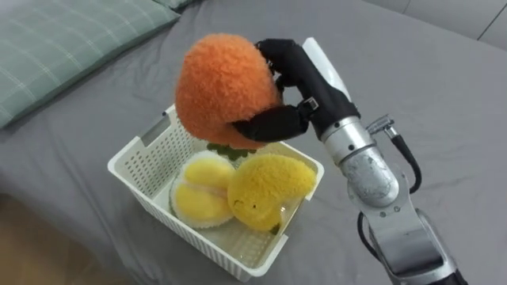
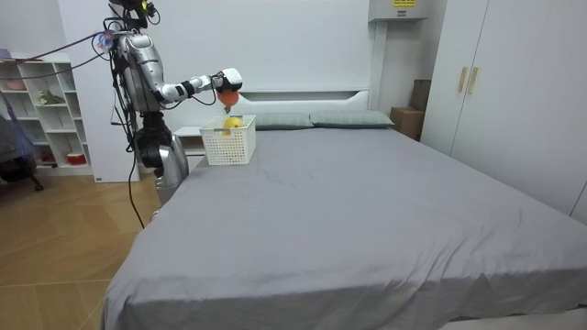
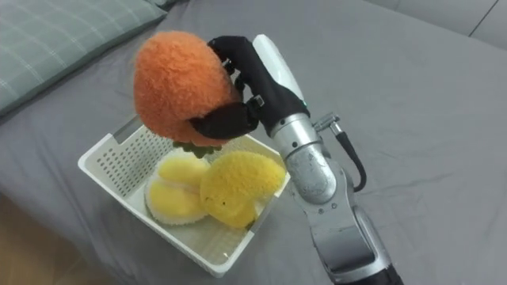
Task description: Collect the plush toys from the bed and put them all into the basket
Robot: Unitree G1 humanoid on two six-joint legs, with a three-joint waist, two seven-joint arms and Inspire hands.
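My right hand (image 1: pixel 289 91) (image 3: pixel 245 79) (image 2: pixel 216 82) is shut on a fluffy orange plush toy (image 1: pixel 223 87) (image 3: pixel 181 83) (image 2: pixel 228 92), with its thumb curled under it. The toy hangs just above a white slatted basket (image 1: pixel 150 158) (image 3: pixel 111 162) (image 2: pixel 227 145) that stands on the grey bed (image 1: pixel 444 95) (image 2: pixel 367 211). Inside the basket lie a yellow plush toy (image 1: pixel 269 190) (image 3: pixel 236 186) and a paler yellow round plush (image 1: pixel 202 190) (image 3: pixel 176 190). A bit of green leaf shows under the orange toy.
A green checked pillow (image 1: pixel 71 43) (image 3: pixel 55 36) lies at the bed's head, to my left of the basket. In the room view I stand at the bed's corner beside a white shelf (image 2: pixel 46 115); wardrobes (image 2: pixel 514 82) line the far side.
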